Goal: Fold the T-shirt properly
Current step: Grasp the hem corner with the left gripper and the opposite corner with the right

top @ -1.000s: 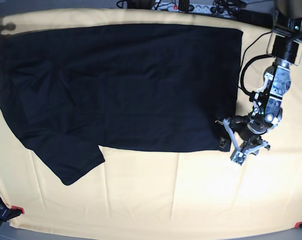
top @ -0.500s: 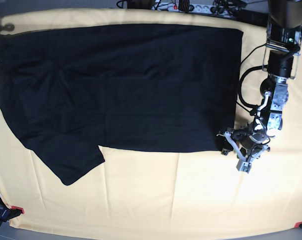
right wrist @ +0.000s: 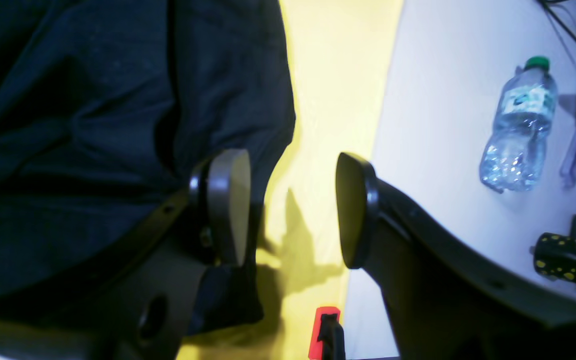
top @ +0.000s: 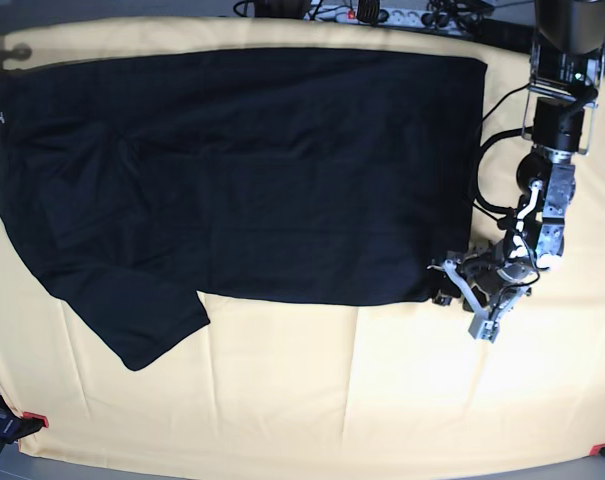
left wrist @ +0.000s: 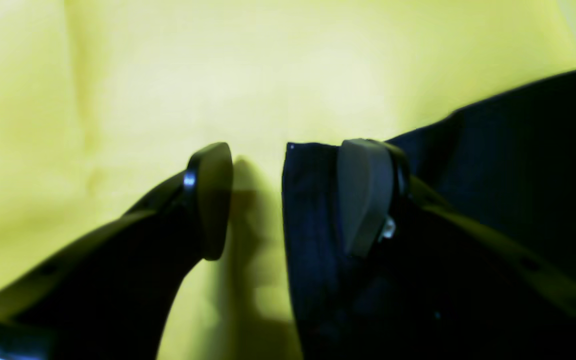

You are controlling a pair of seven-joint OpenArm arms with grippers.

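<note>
Yellow cloth (top: 312,390) covers the table under the T-shirt (top: 242,170); both arms' jaws stand apart, gripping nothing.

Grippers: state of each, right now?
Left gripper: open, straddling the T-shirt corner, not clamped.
Right gripper: open, one finger over the shirt edge, holding nothing.

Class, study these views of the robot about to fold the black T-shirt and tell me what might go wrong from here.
1. The left pincer is open with one finger over the T-shirt corner and one on the yellow cloth; closing may pinch both.
2. Only the corner's edge sits between the fingers, so the grip may slip.
3. The right pincer is open high above the table edge and the red clamp; it is unlikely to snag there.
</note>
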